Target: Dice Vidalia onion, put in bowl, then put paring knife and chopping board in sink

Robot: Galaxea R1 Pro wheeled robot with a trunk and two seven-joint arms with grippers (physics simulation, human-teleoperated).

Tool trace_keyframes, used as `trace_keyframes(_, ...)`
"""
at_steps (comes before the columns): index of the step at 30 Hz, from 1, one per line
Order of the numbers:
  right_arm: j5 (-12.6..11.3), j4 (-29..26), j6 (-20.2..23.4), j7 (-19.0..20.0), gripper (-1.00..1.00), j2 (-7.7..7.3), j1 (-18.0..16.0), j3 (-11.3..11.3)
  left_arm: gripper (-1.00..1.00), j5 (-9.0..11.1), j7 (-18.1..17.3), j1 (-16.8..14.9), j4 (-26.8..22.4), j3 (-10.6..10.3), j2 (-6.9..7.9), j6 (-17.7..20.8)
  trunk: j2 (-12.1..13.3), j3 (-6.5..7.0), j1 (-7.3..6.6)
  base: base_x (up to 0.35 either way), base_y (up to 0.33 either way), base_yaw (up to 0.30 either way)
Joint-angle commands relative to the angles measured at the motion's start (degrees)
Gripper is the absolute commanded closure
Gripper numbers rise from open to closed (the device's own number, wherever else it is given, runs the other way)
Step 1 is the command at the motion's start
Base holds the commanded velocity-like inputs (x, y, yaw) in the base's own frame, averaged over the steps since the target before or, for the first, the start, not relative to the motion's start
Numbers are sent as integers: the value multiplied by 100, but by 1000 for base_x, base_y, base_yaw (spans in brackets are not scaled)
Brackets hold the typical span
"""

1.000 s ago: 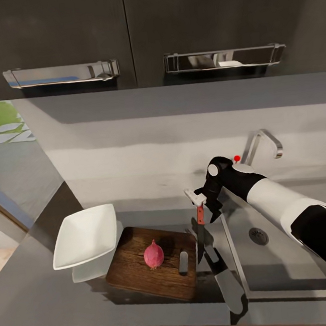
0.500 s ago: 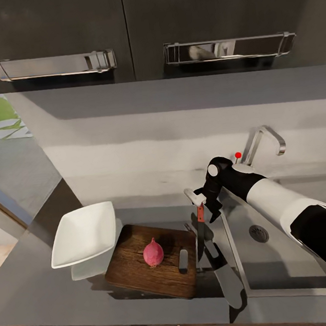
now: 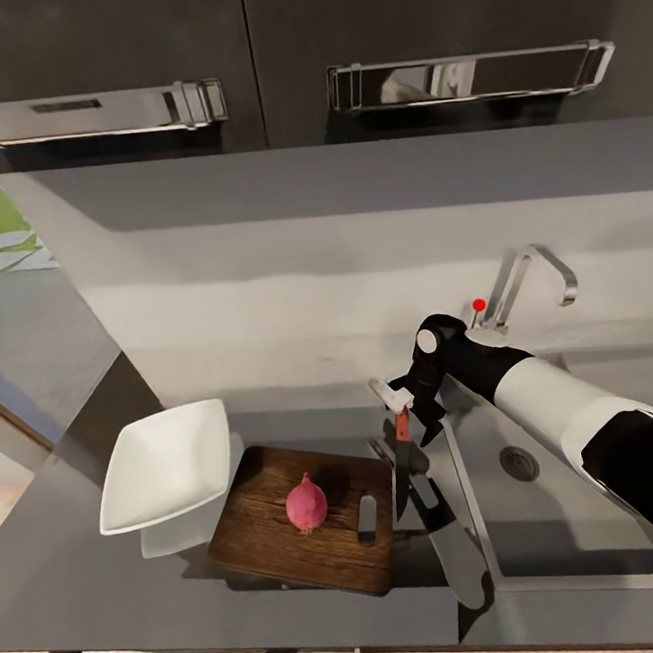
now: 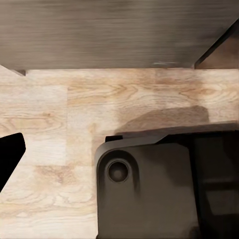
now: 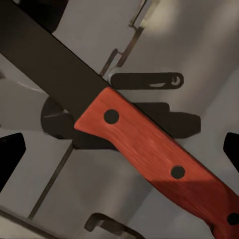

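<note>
One onion, small, pink-magenta and still whole, sits near the middle of the chopping board, which lies on the desk between the white bowl and the sink; that layout puts cutting and emptying side by side. The right gripper hovers above the gap between board and sink, its jaws wide open over the paring knife, its reddish-brown handle and dark blade beside the board, a pose that seems meant for gripping it to cut the onion. Up close the riveted handle lies between the fingers. Whether the left gripper's jaws are released or clenched, I cannot tell.
</note>
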Motion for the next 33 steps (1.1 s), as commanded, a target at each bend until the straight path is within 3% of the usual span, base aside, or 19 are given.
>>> trace_keyframes(1,10,-9,-51,-4,-100,-4,-6,24,-100,57,44,-1,-9,-48,10,-11,-8,-16,2,0,0,0)
trace_keyframes(33,0,1,-60,-206,-100,-2,-6,33,-100,57,44,0,-8,-40,10,-11,-8,-77,2,25,-14,0)
